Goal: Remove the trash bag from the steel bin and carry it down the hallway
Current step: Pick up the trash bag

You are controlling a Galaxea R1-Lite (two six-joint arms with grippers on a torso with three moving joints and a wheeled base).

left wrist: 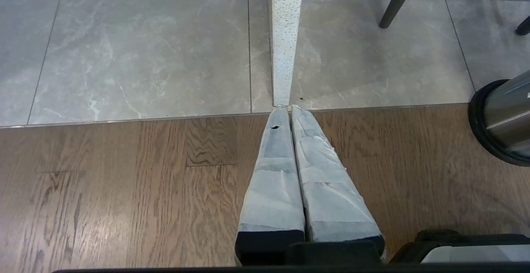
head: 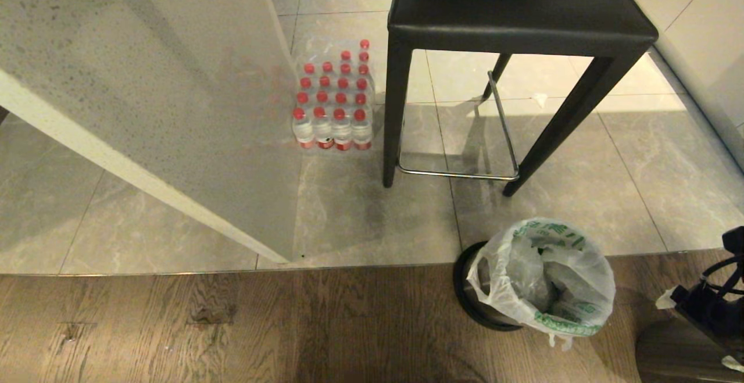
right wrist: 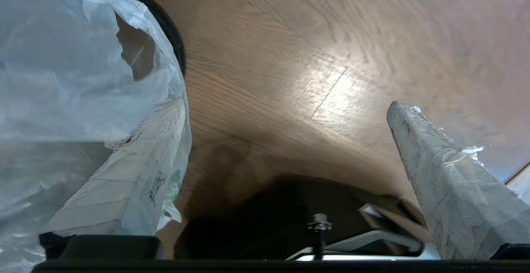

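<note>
My right tool (right wrist: 285, 111) hung wide open and empty beside the trash bag (head: 543, 278), which lined the steel bin (head: 468, 290) on the wooden floor (head: 232, 325), near the stool (head: 517, 28). I judged I should close on a bunched fold at the rim, then lift straight. My left tool (left wrist: 291, 111) was pressed closed, empty.

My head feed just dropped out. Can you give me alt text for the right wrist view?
The right gripper is open beside the steel bin, one finger in front of the trash bag draped over the rim, the other finger apart over bare wood floor. Nothing is held.
</note>
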